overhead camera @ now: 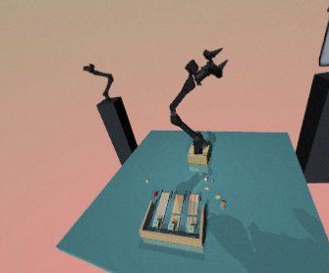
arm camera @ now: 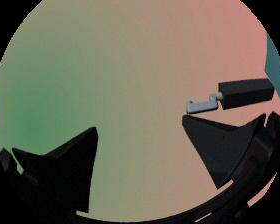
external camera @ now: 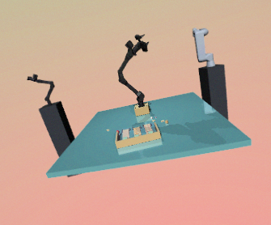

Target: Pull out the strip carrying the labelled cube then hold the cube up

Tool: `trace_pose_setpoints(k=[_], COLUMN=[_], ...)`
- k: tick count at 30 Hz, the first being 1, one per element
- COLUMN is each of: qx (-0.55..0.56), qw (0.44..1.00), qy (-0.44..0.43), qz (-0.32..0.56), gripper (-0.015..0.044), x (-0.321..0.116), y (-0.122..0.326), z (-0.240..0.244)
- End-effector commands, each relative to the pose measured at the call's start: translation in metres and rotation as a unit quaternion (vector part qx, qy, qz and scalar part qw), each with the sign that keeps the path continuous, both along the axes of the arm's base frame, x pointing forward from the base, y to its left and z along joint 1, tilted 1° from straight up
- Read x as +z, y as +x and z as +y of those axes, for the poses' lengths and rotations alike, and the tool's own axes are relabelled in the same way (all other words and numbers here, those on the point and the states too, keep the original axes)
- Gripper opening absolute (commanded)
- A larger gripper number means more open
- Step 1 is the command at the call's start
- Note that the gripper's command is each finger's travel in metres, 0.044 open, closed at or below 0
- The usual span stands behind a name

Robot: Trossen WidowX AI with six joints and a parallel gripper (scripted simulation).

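Black arm raised over a teal table (overhead camera: 257,162) (external camera: 212,121), its gripper (overhead camera: 217,63) (external camera: 143,41) (arm camera: 140,125) spread wide and empty.

Below stands a wood-toned, open-ended tray (overhead camera: 171,239) (external camera: 138,141) with three flat, pale strips; the left strip (overhead camera: 163,203) looks unbroken, while the middle strip (overhead camera: 179,202) and right strip (overhead camera: 193,202) show crosswise gaps. Greenish cubes sit at their walled ends; labels are too small to read, leaving the labelled one unidentified. Reaching the strips probably calls for confirming the label first, then a slow, straight descent clear of the neighbours.
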State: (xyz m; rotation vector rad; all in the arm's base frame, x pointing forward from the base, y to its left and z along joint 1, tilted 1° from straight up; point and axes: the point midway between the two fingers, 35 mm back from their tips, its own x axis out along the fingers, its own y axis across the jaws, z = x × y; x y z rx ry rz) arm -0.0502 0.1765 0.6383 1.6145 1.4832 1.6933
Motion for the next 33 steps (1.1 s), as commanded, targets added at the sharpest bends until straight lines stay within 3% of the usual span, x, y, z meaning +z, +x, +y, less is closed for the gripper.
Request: trace_pose_setpoints(k=[1,9,16,26,33], qx=[-0.11,-0.306,-0.45,-0.564,-0.566], qw=[0.992,0.926,0.82,0.626,0.51], qy=[-0.028,-0.108,-0.21,-0.391,-0.516], qz=[-0.063,-0.192,-0.284,-0.37,-0.392], gripper=[0.04,0.04,0.04,0.04,0.04], x=[-0.029,-0.092,-0.156,-0.259,-0.331], y=[0.028,0.11,0.202,0.324,0.37], z=[0.037,0.08,0.083,0.017,-0.058])
